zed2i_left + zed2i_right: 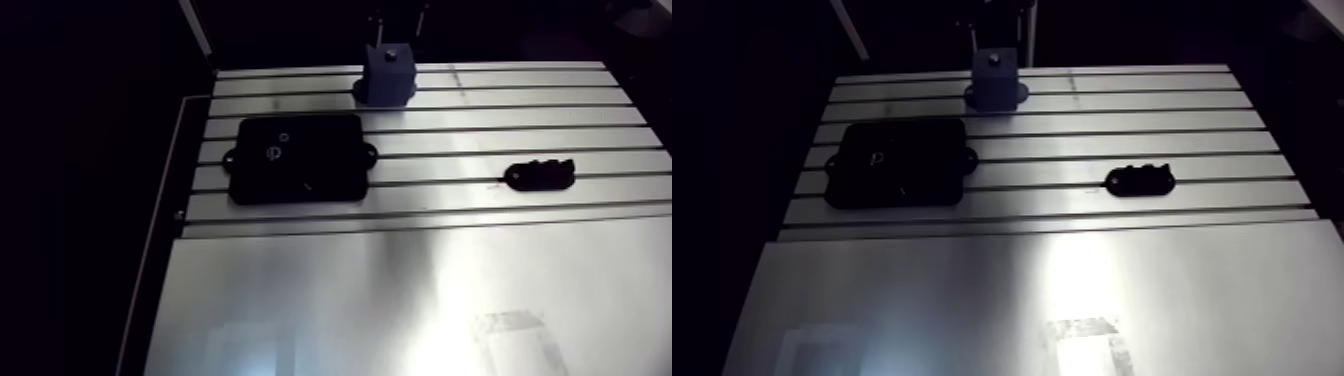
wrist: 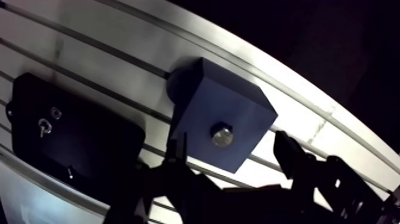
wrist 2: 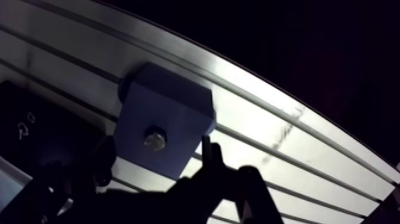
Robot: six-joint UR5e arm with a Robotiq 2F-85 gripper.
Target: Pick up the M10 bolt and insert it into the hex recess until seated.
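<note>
A blue block (image 1: 388, 72) stands at the back of the slotted table (image 1: 520, 120). In the wrist view the steel M10 bolt (image 2: 222, 134) sits head up in the recess on the block's (image 2: 220, 122) top face. My gripper (image 2: 231, 146) hovers just above the block and is open. Its two dark fingers stand wide apart on either side of the bolt head, clear of it, with nothing held between them. In the arm view the gripper (image 1: 398, 22) shows only as dark shapes over the block.
A black rectangular plate (image 1: 295, 157) with small fittings lies left of the block toward the front. A small black part (image 1: 540, 174) rests on the right of the table. A smooth metal sheet (image 1: 400, 300) covers the near half.
</note>
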